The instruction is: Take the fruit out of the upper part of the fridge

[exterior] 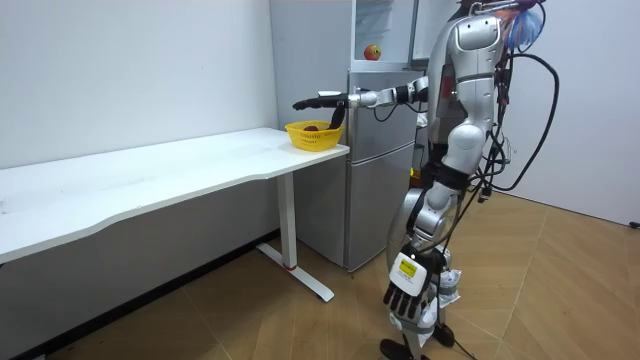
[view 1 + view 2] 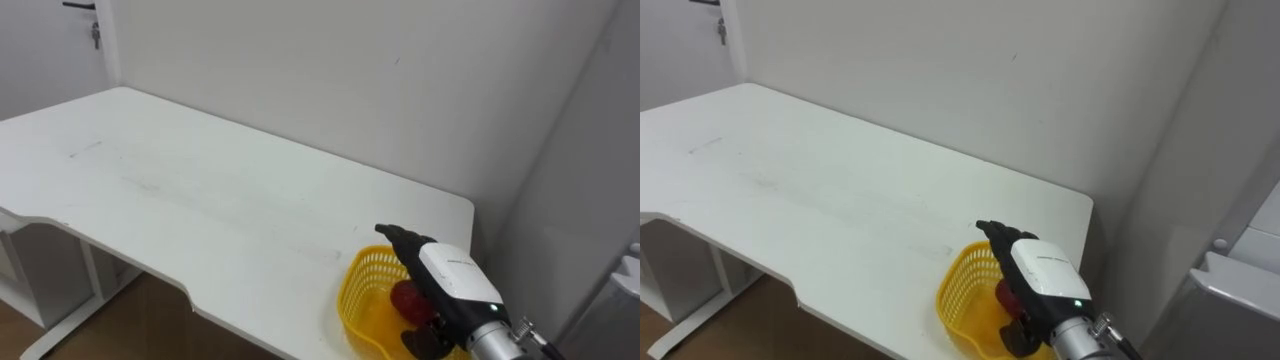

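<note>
Robot: stands beside the fridge [image 1: 375, 180], at the desk [image 1: 180, 165] end.
Right robot hand [image 1: 322, 100]: stretched flat over the yellow basket [image 1: 313, 137].
Left robot hand [image 1: 406, 291]: hangs low.

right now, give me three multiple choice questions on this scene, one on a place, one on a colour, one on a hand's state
1. Where does the basket stand?
A. on the floor
B. near a corner of the table
C. on a chair

2. What colour is the basket?
A. yellow
B. blue
C. green

3. How is the right hand?
A. shut on the basket's rim
B. curled into an empty fist
C. open, fingers straight, above the basket

Answers:
1. B, the eye views show it on the white top close to the corner.
2. A, its mesh wall is yellow, with a red thing inside.
3. C, the room view shows its fingers stretched out over the basket and holding nothing. The left hand hangs at the robot's side.
</note>
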Available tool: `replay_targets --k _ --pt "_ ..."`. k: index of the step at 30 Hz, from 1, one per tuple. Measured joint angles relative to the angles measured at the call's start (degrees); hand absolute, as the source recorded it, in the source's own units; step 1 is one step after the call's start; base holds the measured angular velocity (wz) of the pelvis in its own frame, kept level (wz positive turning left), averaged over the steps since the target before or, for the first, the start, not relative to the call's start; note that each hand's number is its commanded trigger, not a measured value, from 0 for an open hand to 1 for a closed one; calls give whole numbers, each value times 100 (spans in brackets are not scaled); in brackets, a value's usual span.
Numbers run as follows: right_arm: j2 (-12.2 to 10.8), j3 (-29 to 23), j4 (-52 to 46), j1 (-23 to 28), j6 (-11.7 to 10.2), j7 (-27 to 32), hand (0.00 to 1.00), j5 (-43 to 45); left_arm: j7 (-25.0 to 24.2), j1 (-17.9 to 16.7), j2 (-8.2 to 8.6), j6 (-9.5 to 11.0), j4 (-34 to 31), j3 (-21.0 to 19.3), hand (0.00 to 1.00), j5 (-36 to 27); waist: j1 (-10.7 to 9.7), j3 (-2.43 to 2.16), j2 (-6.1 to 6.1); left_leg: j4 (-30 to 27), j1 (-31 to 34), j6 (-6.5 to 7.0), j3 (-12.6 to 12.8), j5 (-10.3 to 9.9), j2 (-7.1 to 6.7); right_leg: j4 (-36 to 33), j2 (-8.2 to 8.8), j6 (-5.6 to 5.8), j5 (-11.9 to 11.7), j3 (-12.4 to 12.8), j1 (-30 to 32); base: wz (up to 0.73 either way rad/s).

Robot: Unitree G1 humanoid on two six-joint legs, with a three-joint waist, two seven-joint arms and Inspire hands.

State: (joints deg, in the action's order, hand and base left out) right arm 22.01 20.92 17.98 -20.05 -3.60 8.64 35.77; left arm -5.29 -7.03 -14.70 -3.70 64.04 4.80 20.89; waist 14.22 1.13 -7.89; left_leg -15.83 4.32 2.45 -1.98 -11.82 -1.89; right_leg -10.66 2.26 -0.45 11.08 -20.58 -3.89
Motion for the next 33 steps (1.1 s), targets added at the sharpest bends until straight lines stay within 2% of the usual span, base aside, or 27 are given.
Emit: replay_targets --k 10,14,19,22,25,26,30,33 --pt "2 -2 24 1 -1 -1 0 -346 -21 47 4 1 13 -7 0 0 -19 -1 0 -8 0 1 14 0 0 0 32 0 0 -11 -3 0" --pt "2 -35 -4 2 -1 0 0 -644 -43 18 14 -1 8 -12 0 0 -109 -10 32 -48 18 4 15 -3 -3 -8 47 0 0 -37 -10 1" --pt "-5 -277 -106 2 -10 61 0 -1203 -9 -35 33 -3 8 -12 0 -32 -147 -40 174 -66 -39 17 68 0 1 -23 62 1 -1 -5 -19 -7" --pt "-21 -487 -477 53 -8 60 0 -1401 -8 -99 78 0 -2 -11 0 -13 -258 -55 328 -69 -72 24 104 3 1 -33 69 1 -1 7 -36 -6" --pt "-185 -586 -945 110 -31 59 0 -1753 -33 -257 85 -1 -16 -10 0 19 -408 -100 475 -13 -170 28 174 6 23 -105 71 1 0 110 -64 -14" --pt "-227 -602 -1025 112 -52 59 0 -1887 -33 -286 86 -1 -14 -10 0 17 -464 -99 509 25 -243 30 194 11 22 -102 70 1 1 164 -108 -14" --pt "-381 -786 -1225 190 -64 46 0 -2388 -11 -302 120 2 -95 25 0 63 -613 -97 535 44 -276 43 313 25 22 -88 70 -5 7 290 -110 -11" --pt "-466 -928 -1831 509 -65 -4 0 -2597 -9 -299 159 8 -163 25 0 136 -766 -96 545 17 -237 57 342 29 8 -91 81 4 14 327 -68 -5"
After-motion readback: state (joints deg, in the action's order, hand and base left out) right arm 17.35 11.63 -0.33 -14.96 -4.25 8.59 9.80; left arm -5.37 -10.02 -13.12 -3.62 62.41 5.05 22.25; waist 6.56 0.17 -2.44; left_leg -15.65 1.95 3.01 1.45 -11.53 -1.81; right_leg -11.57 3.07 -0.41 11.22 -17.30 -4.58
